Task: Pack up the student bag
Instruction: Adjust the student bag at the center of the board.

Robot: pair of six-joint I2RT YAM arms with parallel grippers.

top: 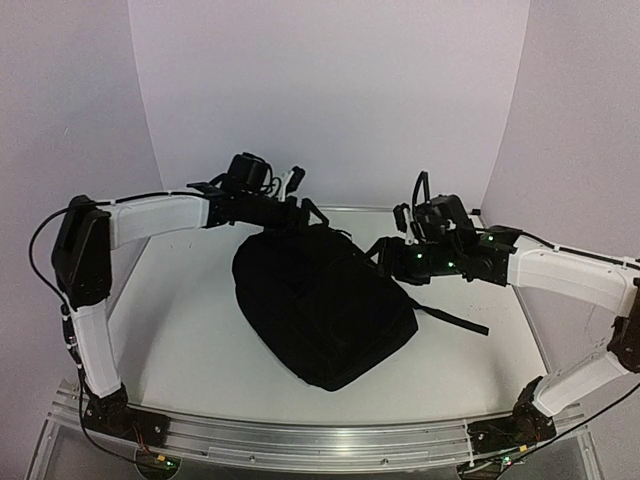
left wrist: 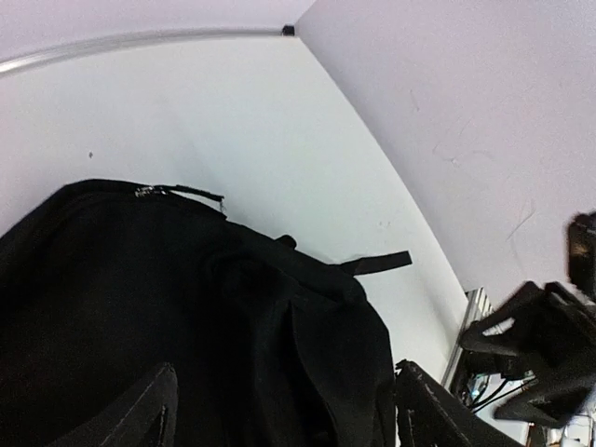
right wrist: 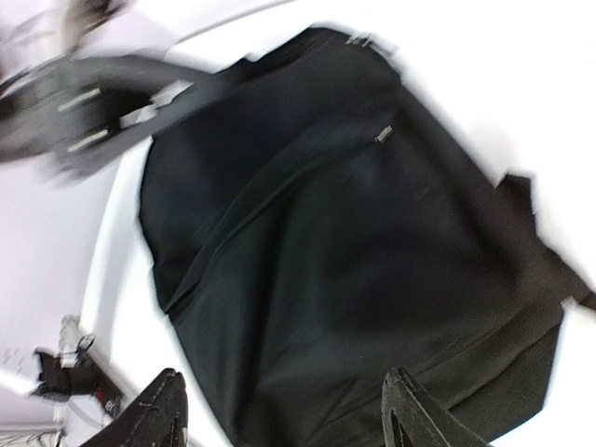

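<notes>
Spread-open left gripper [left wrist: 285,374] hangs over the black backpack [top: 320,300] — right gripper [right wrist: 284,375] likewise open, holding nothing.

obstacle: student bag [top: 322,300] mid-table | free: bare table [top: 180,330] left, near edge
</notes>
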